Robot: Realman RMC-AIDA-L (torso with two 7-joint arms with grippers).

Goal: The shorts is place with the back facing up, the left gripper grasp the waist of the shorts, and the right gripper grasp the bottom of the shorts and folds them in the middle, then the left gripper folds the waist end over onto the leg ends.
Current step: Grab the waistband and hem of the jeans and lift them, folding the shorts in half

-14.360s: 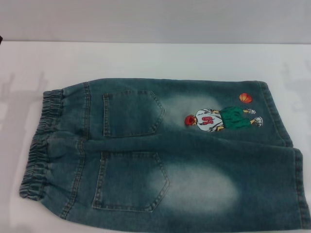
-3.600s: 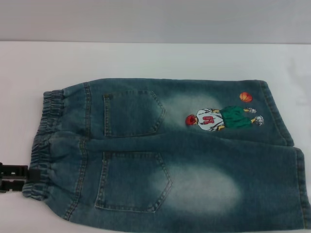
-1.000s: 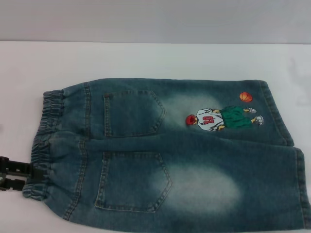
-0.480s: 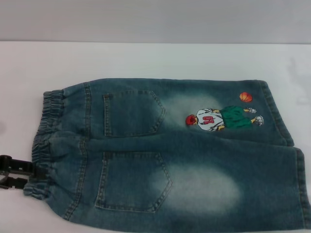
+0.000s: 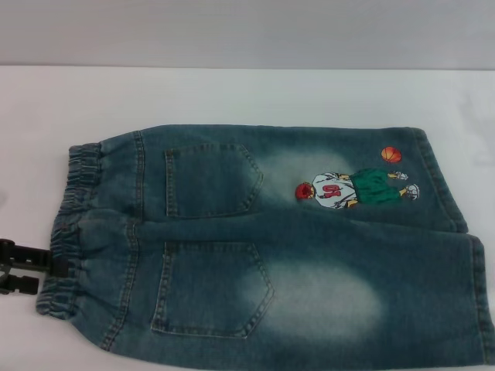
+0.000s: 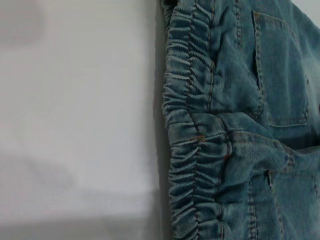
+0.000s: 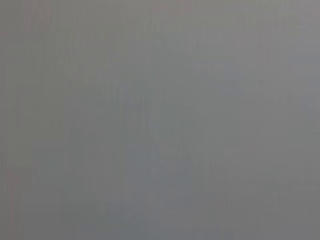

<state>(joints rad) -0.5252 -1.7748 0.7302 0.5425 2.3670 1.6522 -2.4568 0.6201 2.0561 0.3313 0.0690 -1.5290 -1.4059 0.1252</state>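
Head view: the shorts spread flat, back up, on the white table, waist toward the robot's left, legs toward its right. Cut off by the lower edge and the right edge, so the near leg's hem only partly seen. Two back pockets plain to see; embroidered basketball player on the far leg, orange ball just beside the far leg end. A red mark on the figure's shirt, too small to read. The left gripper at the picture's left edge, low at the near part of the waist of the shorts; one black finger reaching onto the puckered band, the other's tip plain against the white table just short of it, the gripper open. Grey wall beyond the table's far edge. Faint shadows on the table at far left and far right. The right gripper nowhere seen here. Left wrist view: gathered elastic waistband running along the picture, close up, with bare white table beside it; stitched seams and part of a back pocket beyond the band. No gripper fingers visible in this view. No label or writing seen on the band. Right wrist view: only a flat grey blur, nothing to make out.
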